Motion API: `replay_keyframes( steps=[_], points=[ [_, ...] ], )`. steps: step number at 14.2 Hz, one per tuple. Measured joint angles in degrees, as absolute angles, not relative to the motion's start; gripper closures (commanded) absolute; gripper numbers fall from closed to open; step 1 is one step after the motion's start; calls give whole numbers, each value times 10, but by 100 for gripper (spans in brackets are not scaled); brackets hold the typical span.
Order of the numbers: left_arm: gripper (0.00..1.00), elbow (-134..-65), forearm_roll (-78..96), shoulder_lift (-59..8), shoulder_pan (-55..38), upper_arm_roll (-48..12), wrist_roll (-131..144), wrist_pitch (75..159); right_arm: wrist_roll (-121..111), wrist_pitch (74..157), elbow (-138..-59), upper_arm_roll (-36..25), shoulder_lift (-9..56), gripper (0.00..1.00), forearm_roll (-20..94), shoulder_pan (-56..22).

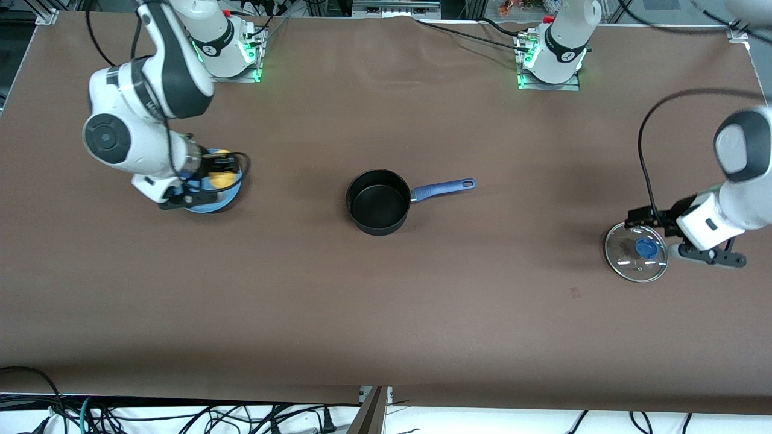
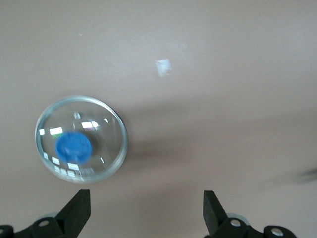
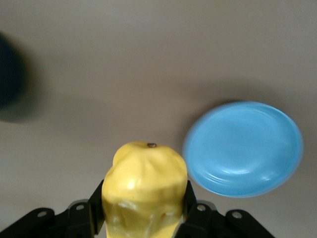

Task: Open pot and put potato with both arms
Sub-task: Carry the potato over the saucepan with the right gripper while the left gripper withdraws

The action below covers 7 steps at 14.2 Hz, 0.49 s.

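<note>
Right tool (image 3: pixel 143 218) clamping potato (image 3: pixel 143 186) over plate (image 3: pixel 245 148); left tool (image 2: pixel 146 210) spread beside lid (image 2: pixel 81 139).

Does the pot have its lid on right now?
No: the pot sits open, its black inside showing, while the glass lid lies on the table toward the left arm's end, by the left gripper.

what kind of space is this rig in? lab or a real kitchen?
Most likely a robotics lab, not a kitchen. The table has a plain brown cover, aluminium framing runs along its edge by the arm bases, and loose cables trail on the floor. The pot and glass lid look like props.
</note>
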State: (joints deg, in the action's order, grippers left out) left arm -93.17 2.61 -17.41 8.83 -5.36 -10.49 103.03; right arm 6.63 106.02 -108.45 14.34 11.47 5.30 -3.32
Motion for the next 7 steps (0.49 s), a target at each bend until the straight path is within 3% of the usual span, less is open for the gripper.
replay_keyframes(
  steps=[4,7],
  points=[
    [0,-845,26,-131,86,-96,2,902,188,1074,-932,146,243,86,66,-158],
    [0,-826,26,-101,80,-105,28,866,291,1138,-834,146,354,86,66,-237]
  ],
)
